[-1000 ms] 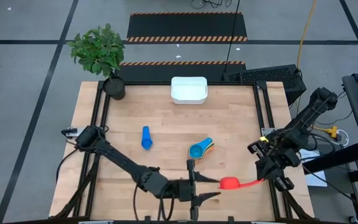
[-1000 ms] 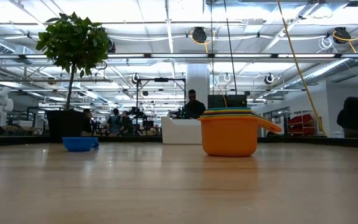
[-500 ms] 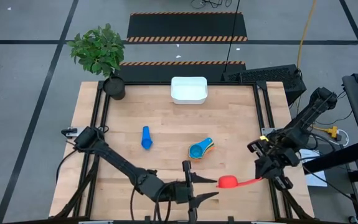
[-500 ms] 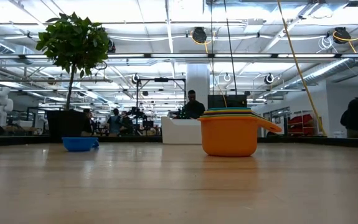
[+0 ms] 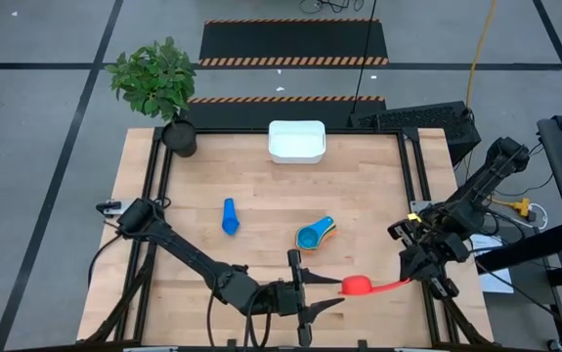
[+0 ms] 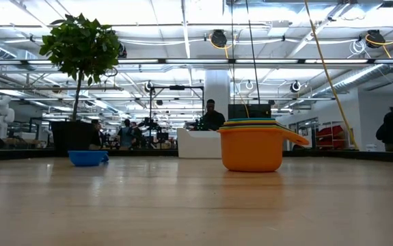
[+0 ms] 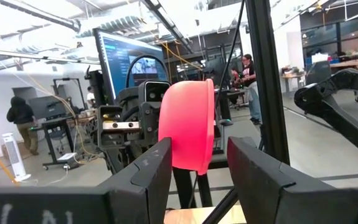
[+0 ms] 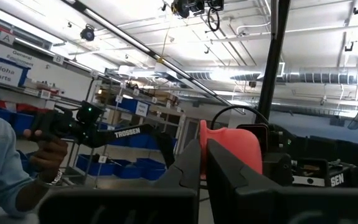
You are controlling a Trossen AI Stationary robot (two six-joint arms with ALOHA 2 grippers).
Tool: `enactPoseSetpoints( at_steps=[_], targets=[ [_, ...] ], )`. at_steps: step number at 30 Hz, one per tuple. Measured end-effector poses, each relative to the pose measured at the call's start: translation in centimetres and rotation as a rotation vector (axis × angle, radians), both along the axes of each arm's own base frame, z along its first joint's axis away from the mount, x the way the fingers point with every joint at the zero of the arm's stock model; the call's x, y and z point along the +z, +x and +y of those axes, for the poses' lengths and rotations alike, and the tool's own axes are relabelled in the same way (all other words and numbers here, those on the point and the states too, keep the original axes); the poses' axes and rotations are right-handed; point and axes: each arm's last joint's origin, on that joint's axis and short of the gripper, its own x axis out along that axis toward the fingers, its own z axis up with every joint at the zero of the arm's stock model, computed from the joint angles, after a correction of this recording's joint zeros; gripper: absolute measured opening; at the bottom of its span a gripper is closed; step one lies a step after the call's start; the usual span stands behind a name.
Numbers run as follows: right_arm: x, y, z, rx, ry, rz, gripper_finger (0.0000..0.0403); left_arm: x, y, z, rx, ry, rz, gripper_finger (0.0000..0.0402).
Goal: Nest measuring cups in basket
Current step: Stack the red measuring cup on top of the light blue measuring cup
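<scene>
- Near the front edge of the wooden table (image 5: 261, 176), the right gripper (image 5: 415, 282) is pinched shut on the handle of the red measuring cup (image 5: 359, 286), holding it out sideways above the tabletop.
- Facing it, the left gripper (image 5: 318, 293) has its two fingers (image 7: 150, 168) spread apart, just short of the red bowl; from its own wrist camera the bowl shows between the fingers without touching them.
- Further back, towards the middle of the table, sits a stack of nested cups (image 5: 316, 234), orange on the outside with light blue showing on top from above; at table height the orange one (image 6: 254, 147) stands upright with thin coloured rims over it.
- To the left of that stack, well apart from it, a single blue cup (image 5: 229, 217) lies by itself.
- At the far edge stands the white basket (image 5: 296, 141), with nothing showing inside it from above.
- By the far left corner is a potted plant (image 5: 158, 83) in a dark pot.
- Beyond the table, people can be seen in the room, one at a desk behind the basket.
</scene>
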Motion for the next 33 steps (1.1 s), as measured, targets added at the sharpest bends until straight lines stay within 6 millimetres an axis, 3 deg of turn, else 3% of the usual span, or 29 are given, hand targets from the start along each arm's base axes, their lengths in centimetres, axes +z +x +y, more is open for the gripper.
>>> enactPoseSetpoints(
  at_steps=[5, 14, 23, 33],
  targets=[
    [0.0, 0.0, 0.0, 0.0, 0.0, 0.0, 0.0, 0.0, 0.0, 0.0, -0.005, -0.015, -0.001, 0.0133],
    [0.0, 0.0, 0.0, 0.0, 0.0, 0.0, 0.0, 0.0, 0.0, 0.0, -0.006, -0.019, -0.003, 0.0011],
    [0.0, 0.1, -0.1, -0.05, 0.014, 0.022, 0.0019, 0.2, -0.5, -0.3, 0.099, -0.062, -0.001, 0.0007],
    [-0.5, 0.1, -0.9, -0.191, 0.102, 0.189, 0.0121, 0.8, -2.1, -1.1, 0.285, -0.105, 0.035, 0.0003]
  ],
)
